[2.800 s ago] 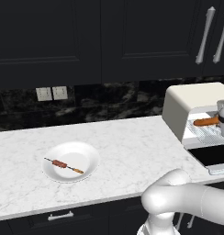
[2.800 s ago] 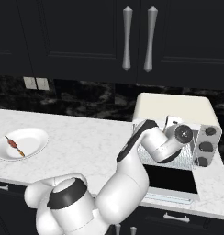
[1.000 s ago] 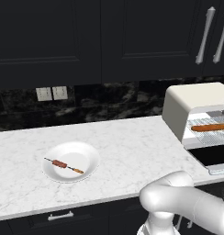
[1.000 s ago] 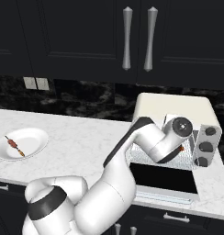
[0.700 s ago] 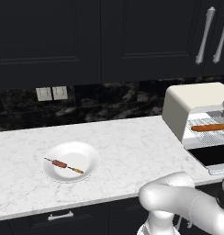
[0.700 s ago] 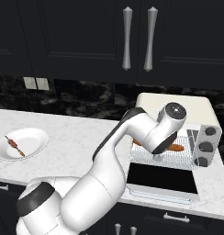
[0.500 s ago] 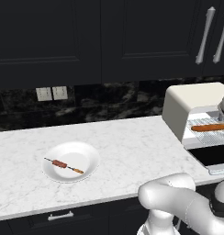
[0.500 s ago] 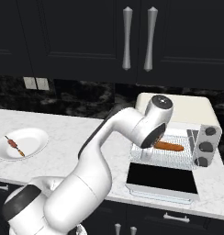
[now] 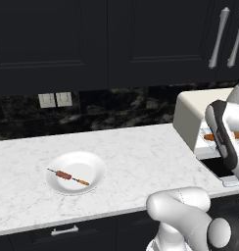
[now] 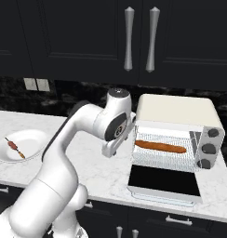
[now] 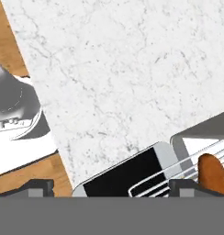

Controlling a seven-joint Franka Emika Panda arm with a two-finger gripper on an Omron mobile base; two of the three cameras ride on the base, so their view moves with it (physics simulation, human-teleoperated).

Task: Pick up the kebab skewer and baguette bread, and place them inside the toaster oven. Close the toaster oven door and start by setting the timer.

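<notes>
Seemingly unlabelled toaster oven (image 10: 178, 111), baguette bread (image 10: 161, 147) inside

A kitchen: marble counter (image 9: 141, 157), dark cabinets (image 9: 116, 44), toaster oven (image 10: 176, 139).

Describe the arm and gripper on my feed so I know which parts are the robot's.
The arm is glossy white with rounded, tube-like links and dark grey joint bands and caps. The gripper ends in two small dark, blocky finger tips. No cables or markings are visible.
</notes>
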